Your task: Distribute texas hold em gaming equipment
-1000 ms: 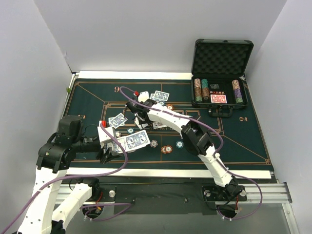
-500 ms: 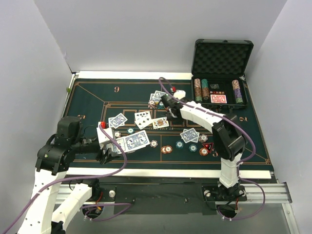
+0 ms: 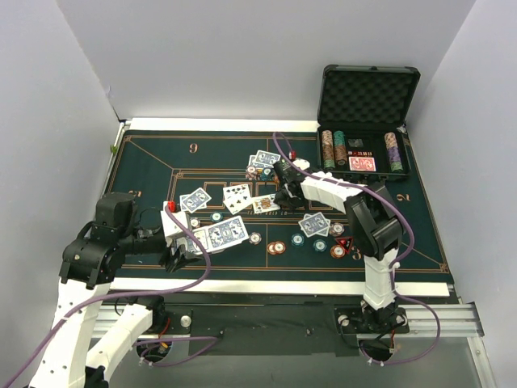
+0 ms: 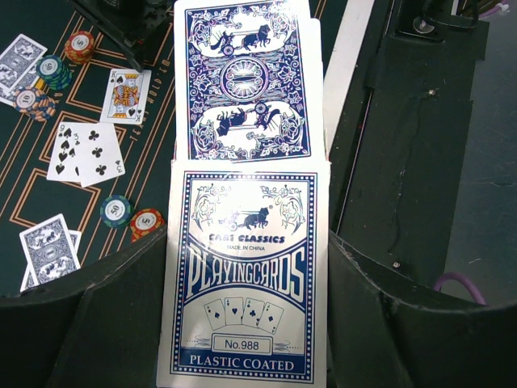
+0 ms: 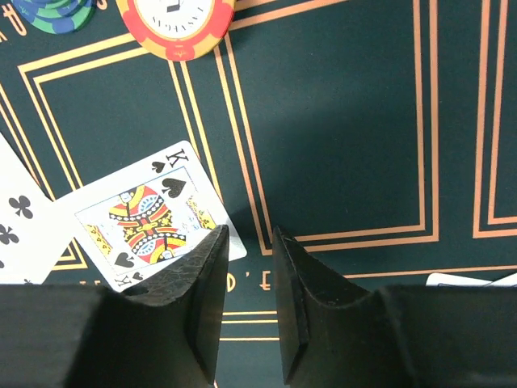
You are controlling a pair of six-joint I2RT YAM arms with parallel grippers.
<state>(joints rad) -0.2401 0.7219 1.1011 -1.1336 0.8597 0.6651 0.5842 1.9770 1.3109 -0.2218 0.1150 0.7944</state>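
On the green worktop's near-left edge the left hand clamps a blue-backed deck. Mid-worktop, the right hand, nearly closed and empty, hovers beside the king of spades, among loose cards and small chips.

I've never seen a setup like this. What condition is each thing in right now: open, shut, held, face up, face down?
Hard case: open, lid upright.
Left gripper: jaws closed on the card box.
Card box: held, a blue-backed card poking past its end.
Right gripper: jaws nearly closed, empty.
King of spades: face up.
Overlapping pair of cards: face up.
Loose blue-backed cards: face down.
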